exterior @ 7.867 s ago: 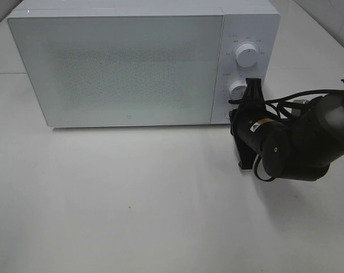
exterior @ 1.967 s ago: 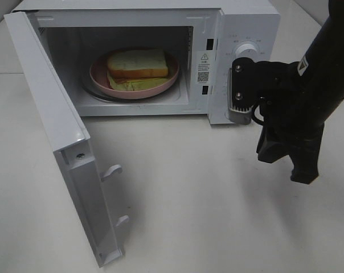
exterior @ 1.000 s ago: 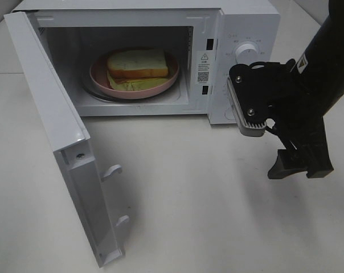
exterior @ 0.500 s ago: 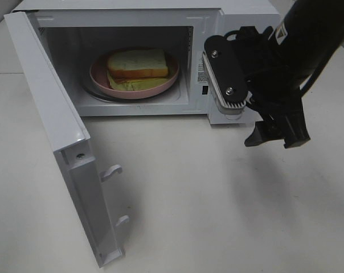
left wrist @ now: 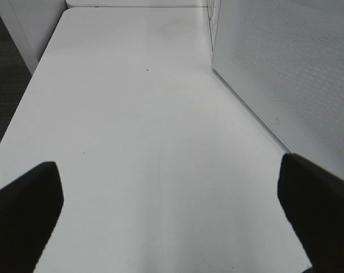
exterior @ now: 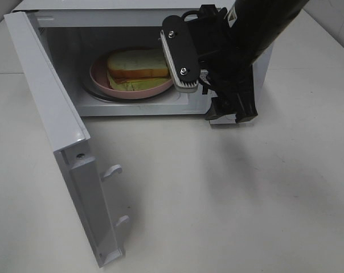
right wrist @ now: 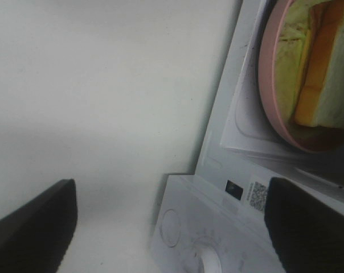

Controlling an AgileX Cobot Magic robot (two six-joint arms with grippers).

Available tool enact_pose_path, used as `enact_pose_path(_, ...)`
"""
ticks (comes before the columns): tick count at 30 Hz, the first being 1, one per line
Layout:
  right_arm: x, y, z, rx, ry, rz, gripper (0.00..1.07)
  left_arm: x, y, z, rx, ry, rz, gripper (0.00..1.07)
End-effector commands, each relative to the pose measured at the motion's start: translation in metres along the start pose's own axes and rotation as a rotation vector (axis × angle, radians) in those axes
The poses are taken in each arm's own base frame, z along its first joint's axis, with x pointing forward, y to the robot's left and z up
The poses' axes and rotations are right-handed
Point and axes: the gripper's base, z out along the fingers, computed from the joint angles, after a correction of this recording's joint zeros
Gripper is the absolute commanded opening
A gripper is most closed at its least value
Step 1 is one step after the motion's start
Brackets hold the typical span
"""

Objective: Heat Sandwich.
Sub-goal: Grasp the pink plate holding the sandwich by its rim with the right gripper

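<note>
The sandwich (exterior: 136, 62), white bread over a yellowish-green layer, lies on a round pink plate (exterior: 98, 77) inside the open microwave (exterior: 132, 17). In the right wrist view the sandwich (right wrist: 317, 68) and the plate (right wrist: 267, 85) appear at the cavity's mouth. My right gripper (exterior: 232, 114) hangs in front of the microwave's right side, fingers wide apart and empty, just right of the opening. The same gripper (right wrist: 172, 239) is open above the control panel. My left gripper (left wrist: 172, 222) is open over bare table, holding nothing, and is out of the exterior view.
The microwave door (exterior: 52, 114) stands swung out to the left, reaching toward the table's front; its dotted outer face (left wrist: 286, 68) is beside the left gripper. The right arm hides the control panel; a knob (right wrist: 209, 261) shows in the right wrist view.
The microwave door, once closed, now stands open. Over the last second my right arm has swung left and up, from the control panel to the microwave's front by the opening.
</note>
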Motion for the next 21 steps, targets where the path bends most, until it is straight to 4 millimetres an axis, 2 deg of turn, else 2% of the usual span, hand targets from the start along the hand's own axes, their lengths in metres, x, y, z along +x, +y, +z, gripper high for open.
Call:
enact_pose_path(1,-0.005,-0.009,0.008,0.027,-0.012,0.001,0.85,0.002,-0.001,-0.003,0.002,-0.033,-0.008,0.98)
enact_pose_path(13,-0.016,-0.029,0.054,0.009,-0.016,0.009,0.83,0.002,-0.001,-0.003,0.002,-0.033,-0.008,0.98)
enact_pose_path(21,-0.021,-0.039,0.075,0.019,-0.021,0.027,0.83,0.002,-0.001,-0.003,0.002,-0.033,-0.008,0.98)
